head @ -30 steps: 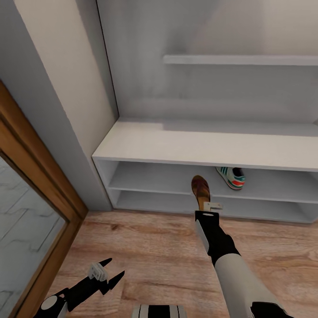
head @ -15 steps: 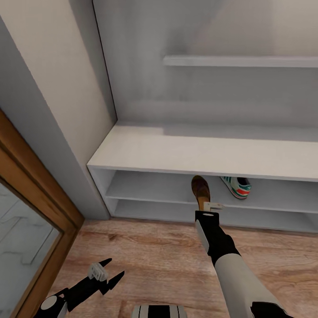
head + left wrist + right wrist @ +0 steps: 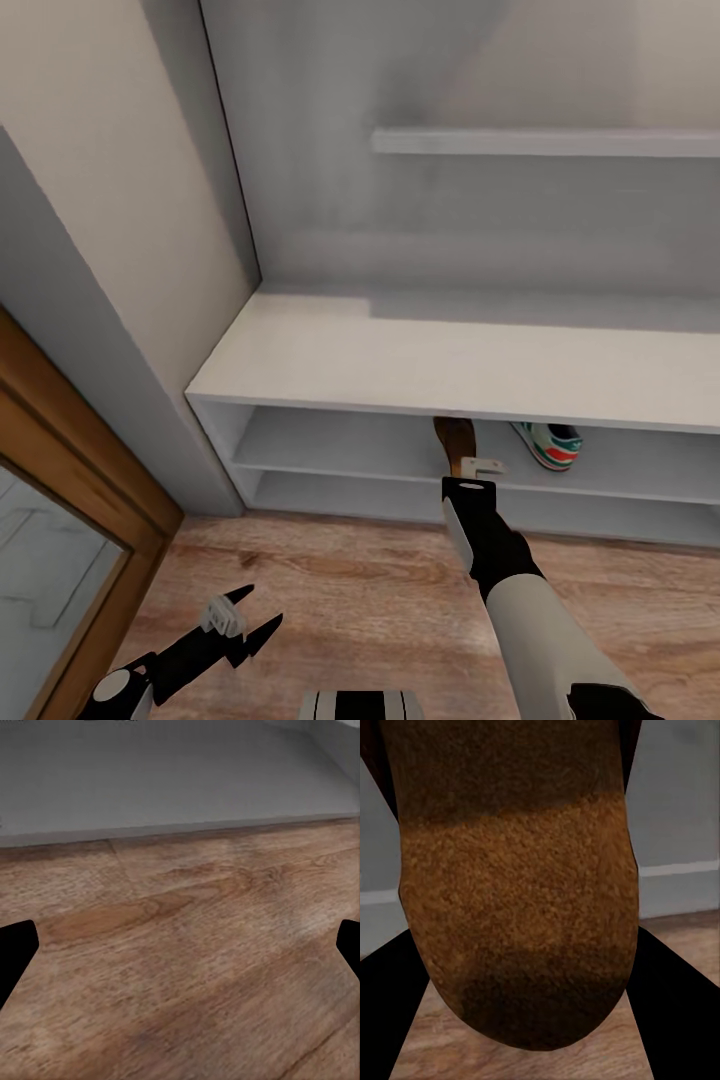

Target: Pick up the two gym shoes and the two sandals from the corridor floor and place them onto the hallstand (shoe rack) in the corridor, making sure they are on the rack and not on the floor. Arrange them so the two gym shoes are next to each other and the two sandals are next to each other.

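Note:
A dark brown sandal (image 3: 454, 438) is held toe-first in my right gripper (image 3: 472, 466), which is shut on its heel end. Its front half reaches into the upper slot of the light-grey hallstand (image 3: 420, 365), under the flat top. In the right wrist view the sandal's mottled footbed (image 3: 517, 907) lies between the black fingers (image 3: 390, 1012). A white gym shoe (image 3: 549, 444) with green and red accents lies in the same slot, just to the right of the sandal. Low at the left, my left gripper (image 3: 243, 622) hangs open over the corridor floor (image 3: 187, 945) with nothing in it.
A floating grey shelf (image 3: 545, 141) hangs on the wall above the hallstand. A wood-framed mirror or door (image 3: 60, 520) stands at the left beside a grey wall edge. Plank flooring (image 3: 350, 600) stretches in front of the rack.
The view has closed in on the hallstand, and the sandal in my right gripper now reaches further under the top into the upper slot. The left gripper keeps its pose.

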You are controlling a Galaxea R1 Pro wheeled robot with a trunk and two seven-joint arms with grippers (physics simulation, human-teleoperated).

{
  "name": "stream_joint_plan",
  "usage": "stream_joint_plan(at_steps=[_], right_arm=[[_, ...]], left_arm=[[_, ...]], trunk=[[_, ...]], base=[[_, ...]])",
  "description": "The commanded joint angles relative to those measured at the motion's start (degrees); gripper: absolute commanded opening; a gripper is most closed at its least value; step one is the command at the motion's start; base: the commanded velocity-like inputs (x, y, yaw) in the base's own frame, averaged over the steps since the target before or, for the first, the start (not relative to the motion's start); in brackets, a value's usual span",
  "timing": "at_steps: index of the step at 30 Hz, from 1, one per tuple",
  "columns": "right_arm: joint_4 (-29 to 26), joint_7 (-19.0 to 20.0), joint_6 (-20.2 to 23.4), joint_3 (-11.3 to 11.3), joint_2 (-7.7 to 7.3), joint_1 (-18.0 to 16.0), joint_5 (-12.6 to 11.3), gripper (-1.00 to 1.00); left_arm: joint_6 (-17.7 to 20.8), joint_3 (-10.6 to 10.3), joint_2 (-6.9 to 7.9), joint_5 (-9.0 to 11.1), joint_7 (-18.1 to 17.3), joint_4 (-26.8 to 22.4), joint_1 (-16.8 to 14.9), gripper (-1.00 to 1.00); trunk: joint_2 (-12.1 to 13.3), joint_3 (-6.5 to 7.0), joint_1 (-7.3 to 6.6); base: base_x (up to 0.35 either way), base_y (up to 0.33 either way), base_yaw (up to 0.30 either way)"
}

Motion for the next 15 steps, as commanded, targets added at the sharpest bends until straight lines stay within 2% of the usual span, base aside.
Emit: stream_joint_plan(at_steps=[1, 10, 15], right_arm=[[-0.1, 0.1, 0.5, -0.2, 0.07, 0.0, 0.6, -1.0], [-0.1, 0.1, 0.5, -0.2, 0.07, 0.0, 0.6, -1.0], [-0.1, 0.1, 0.5, -0.2, 0.07, 0.0, 0.6, -1.0]], left_arm=[[-0.2, 0.1, 0.0, 0.0, -0.3, 0.0, 0.0, 1.0], [-0.1, 0.1, -0.01, 0.0, -0.3, 0.0, 0.0, 1.0], [-0.1, 0.1, -0.05, 0.0, -0.3, 0.0, 0.0, 1.0]], trunk=[[0.0, -0.04, 0.0], [0.0, -0.04, 0.0], [0.0, -0.04, 0.0]], base=[[0.044, 0.0, 0.0], [0.028, 0.0, 0.0], [0.194, 0.0, 0.0]])
